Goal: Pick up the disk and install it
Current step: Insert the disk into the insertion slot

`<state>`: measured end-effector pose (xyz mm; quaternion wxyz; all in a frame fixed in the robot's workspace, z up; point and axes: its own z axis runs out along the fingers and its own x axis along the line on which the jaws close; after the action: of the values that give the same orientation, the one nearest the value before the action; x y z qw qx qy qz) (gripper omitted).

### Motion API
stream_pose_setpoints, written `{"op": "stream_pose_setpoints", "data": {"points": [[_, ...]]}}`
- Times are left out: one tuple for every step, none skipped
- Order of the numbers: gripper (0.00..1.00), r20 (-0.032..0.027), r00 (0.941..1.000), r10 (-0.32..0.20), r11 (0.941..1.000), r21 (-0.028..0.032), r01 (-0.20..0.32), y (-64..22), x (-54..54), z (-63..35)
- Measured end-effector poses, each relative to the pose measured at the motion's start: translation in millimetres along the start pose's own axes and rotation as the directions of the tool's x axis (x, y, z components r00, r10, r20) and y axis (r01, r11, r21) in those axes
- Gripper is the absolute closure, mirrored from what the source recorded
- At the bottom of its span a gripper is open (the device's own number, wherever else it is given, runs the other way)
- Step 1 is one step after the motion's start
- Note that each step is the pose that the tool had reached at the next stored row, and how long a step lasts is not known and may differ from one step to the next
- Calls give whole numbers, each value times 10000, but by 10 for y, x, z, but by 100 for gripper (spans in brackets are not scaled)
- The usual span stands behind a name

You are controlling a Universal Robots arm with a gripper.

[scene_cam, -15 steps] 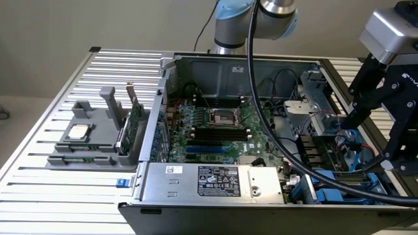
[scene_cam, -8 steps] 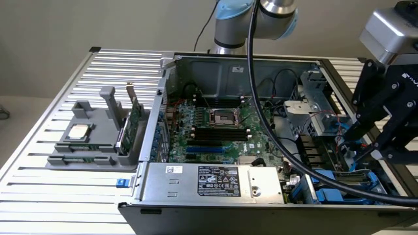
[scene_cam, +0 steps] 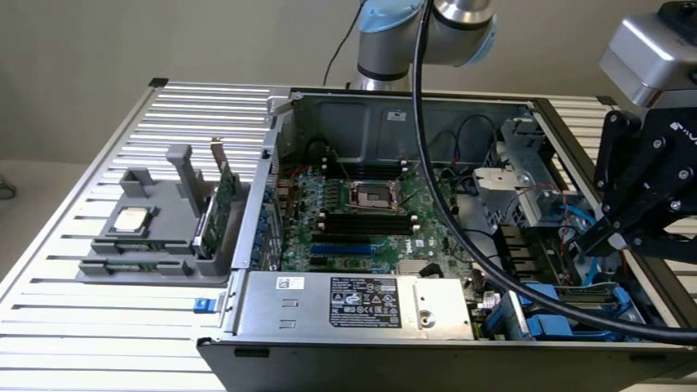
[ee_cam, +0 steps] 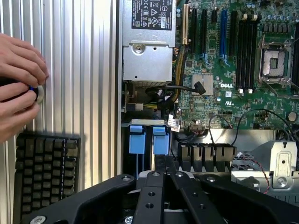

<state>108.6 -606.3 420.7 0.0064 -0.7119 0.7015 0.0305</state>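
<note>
Disk (ee_cam: pixel 160 140): blue carrier end visible, standing on edge, slotted in drive bay (ee_cam: pixel 147 122).

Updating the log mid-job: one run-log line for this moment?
gripper shut | at blue drive carriers | held item unclear | person's hands beside keyboard

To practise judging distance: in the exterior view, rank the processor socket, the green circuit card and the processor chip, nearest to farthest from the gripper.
From the gripper:
1. processor socket, on the motherboard
2. green circuit card, upright in the grey holder
3. processor chip, flat on that holder
</note>
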Motion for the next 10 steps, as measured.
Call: {"op": "stream_pose_setpoints", "data": {"points": [[87,-1,10000,1,10000,0,-1,0,0,0],[89,-1,10000,1,10000,-1,-1,-4,0,0],[89,0,10000,2,10000,-7,-2,-13,0,1],[89,0,10000,2,10000,-15,-2,-28,1,1],[89,-1,10000,2,10000,-27,-2,-53,1,1],[89,1,10000,3,10000,-46,-3,-86,1,0],[89,1,10000,5,10000,-71,-5,-125,2,0],[89,1,10000,7,9999,-105,-7,-172,3,-2],[89,0,10000,9,9999,-144,-8,-217,3,-3],[89,3,10000,10,9998,-189,-10,-262,4,-2]]}}
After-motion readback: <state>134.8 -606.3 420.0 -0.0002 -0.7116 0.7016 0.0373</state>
